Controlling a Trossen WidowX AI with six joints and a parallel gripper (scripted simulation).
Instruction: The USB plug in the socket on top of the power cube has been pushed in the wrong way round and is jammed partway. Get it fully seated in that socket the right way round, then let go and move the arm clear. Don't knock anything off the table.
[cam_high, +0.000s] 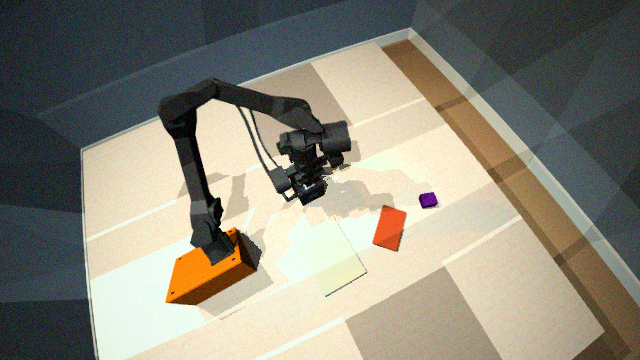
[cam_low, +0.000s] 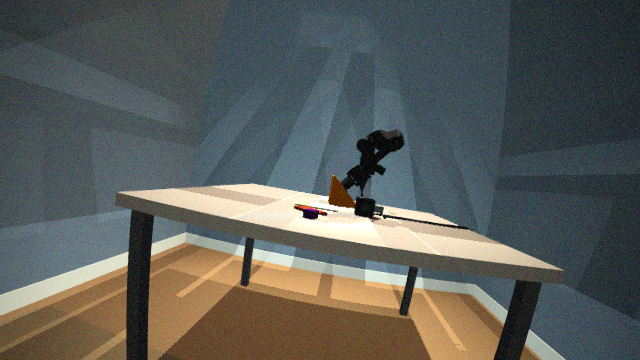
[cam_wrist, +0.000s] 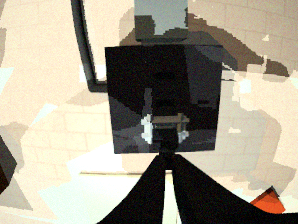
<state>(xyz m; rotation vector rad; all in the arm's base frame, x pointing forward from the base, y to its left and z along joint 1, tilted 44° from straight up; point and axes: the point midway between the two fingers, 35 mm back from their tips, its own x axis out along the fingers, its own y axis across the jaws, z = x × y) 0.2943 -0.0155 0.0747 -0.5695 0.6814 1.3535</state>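
The black power cube (cam_high: 314, 195) (cam_low: 364, 207) (cam_wrist: 130, 100) stands on the table, with slots in its top. The light metal-rimmed socket (cam_wrist: 148, 131) is near the cube's edge closest to the fingers in the wrist view. The black USB plug (cam_wrist: 167, 136) stands in it, its end towards my fingers; its depth and which way round it is cannot be read. My gripper (cam_wrist: 166, 161) (cam_low: 361, 194) is shut, its fingertips together on the plug's dark end. In the top view the arm and shadow hide the fingertips and plug.
A grey block (cam_low: 378, 210) (cam_wrist: 161, 22) adjoins the cube, and a black cable (cam_low: 425, 221) (cam_wrist: 82, 55) lies near. A pale yellow sheet (cam_high: 335, 255), a red-orange flat piece (cam_high: 390, 228) (cam_wrist: 270, 202) and a purple block (cam_high: 428, 200) (cam_low: 310, 213) lie on the table. The orange base (cam_high: 210, 275) (cam_low: 340, 195) carries the arm.
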